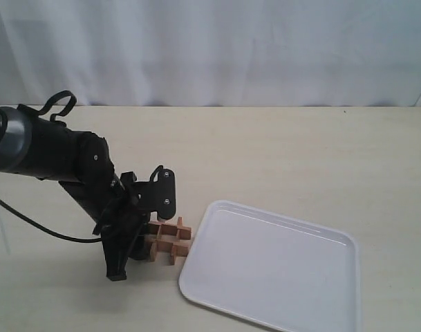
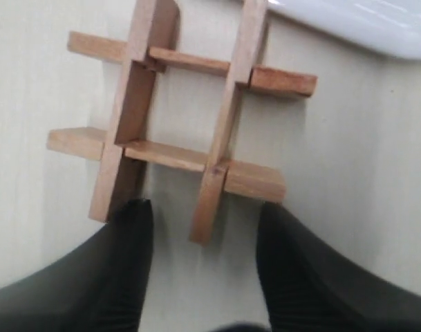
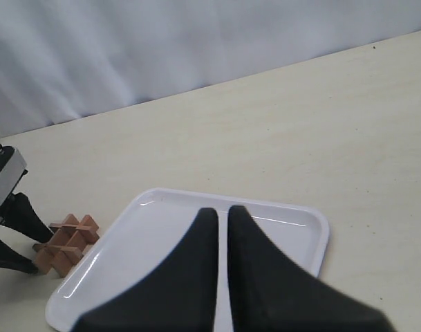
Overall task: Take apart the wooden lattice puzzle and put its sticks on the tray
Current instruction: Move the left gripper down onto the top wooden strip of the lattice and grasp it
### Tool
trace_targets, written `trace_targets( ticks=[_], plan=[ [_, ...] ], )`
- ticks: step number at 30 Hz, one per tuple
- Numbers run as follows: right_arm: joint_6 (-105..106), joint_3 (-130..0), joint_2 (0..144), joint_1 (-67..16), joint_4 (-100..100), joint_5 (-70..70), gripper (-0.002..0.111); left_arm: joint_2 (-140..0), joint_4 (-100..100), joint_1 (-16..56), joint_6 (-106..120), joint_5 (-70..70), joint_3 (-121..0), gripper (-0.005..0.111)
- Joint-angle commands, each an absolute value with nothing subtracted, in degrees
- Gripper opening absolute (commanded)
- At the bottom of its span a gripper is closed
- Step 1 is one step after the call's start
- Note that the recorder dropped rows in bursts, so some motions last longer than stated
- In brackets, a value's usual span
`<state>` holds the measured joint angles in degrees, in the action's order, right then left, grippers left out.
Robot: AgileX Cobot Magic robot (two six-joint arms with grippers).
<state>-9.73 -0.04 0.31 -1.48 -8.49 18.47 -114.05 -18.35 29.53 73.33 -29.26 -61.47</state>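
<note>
The wooden lattice puzzle (image 1: 169, 240) lies flat on the table as a hash of four light-brown sticks, just left of the white tray (image 1: 279, 270). My left gripper (image 1: 146, 238) is down at the puzzle's left side and open. In the left wrist view the puzzle (image 2: 182, 131) is whole, and the end of one stick (image 2: 207, 218) reaches in between the black fingers (image 2: 127, 256) without touching them. A corner of the tray (image 2: 362, 24) shows beyond. My right gripper (image 3: 222, 209) is shut and empty, held off to the right of the tray (image 3: 148, 235). The puzzle (image 3: 65, 241) shows to one side of it.
The tray is bare inside. The left arm (image 1: 51, 149) slants down from the left edge of the exterior view, with a black cable (image 1: 30, 225) trailing on the table. A white curtain (image 1: 210, 48) closes off the back of the table.
</note>
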Motion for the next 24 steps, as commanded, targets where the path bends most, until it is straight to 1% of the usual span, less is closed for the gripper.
trace_targets(
  ticks=[1, 4, 11, 24],
  plan=[
    [-9.36, 0.0, 0.0, -1.66, -8.53, 18.33, 0.005, -114.29, -19.35, 30.04, 73.44, -28.57, -61.33, 0.026],
    [-9.36, 0.0, 0.0, -1.66, -8.53, 18.33, 0.005, -114.29, -19.35, 30.04, 73.44, -28.57, -61.33, 0.015],
    [-9.36, 0.0, 0.0, -1.66, -8.53, 18.33, 0.005, -114.29, -19.16, 30.04, 73.44, -28.57, -61.33, 0.0],
    [-9.36, 0.0, 0.0, -1.66, -8.53, 18.33, 0.005, -112.79, -18.68, 30.04, 73.44, -30.33, -61.33, 0.0]
  ],
)
